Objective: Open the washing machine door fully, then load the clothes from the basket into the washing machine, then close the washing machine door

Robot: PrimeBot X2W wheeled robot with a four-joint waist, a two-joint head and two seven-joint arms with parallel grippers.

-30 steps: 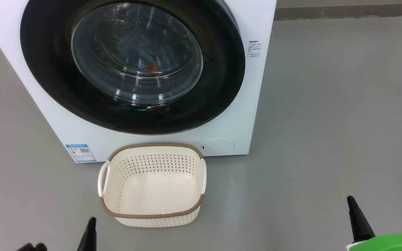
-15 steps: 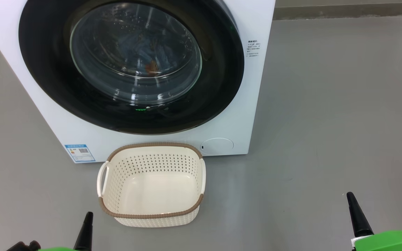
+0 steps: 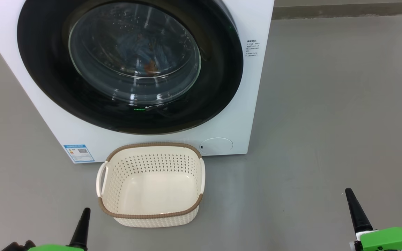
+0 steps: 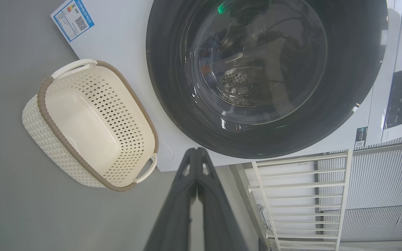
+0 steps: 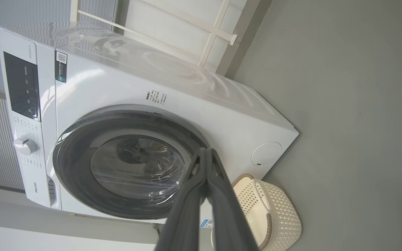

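Note:
The washing machine (image 3: 250,87) is a white box with its round black-rimmed door (image 3: 40,69) lying flush against the front, closed. Through the glass I see blue clothes (image 3: 141,52) with an orange patch inside the drum. The cream basket (image 3: 152,164) with a brown rim sits on the floor just in front, with nothing in it. My left gripper (image 3: 85,213) is shut, low and left of the basket. Far to the basket's right, my right gripper (image 3: 348,194) is also shut. The left wrist view shows the left gripper (image 4: 195,153) with fingers pressed together, facing the door (image 4: 344,87) and basket (image 4: 47,139). The right gripper (image 5: 206,153) looks the same.
Grey floor spreads wide to the right of the machine. A blue label (image 3: 79,153) and a round service flap (image 3: 216,145) mark the machine's lower front. Beside the machine, a white railed rack (image 4: 298,195) stands at the wall. The control panel (image 5: 21,87) is on its upper front.
Both gripper tips have risen a little in the head view, the left one also drifting left, with more green casing showing. The picture has shifted slightly. Door and basket stay put.

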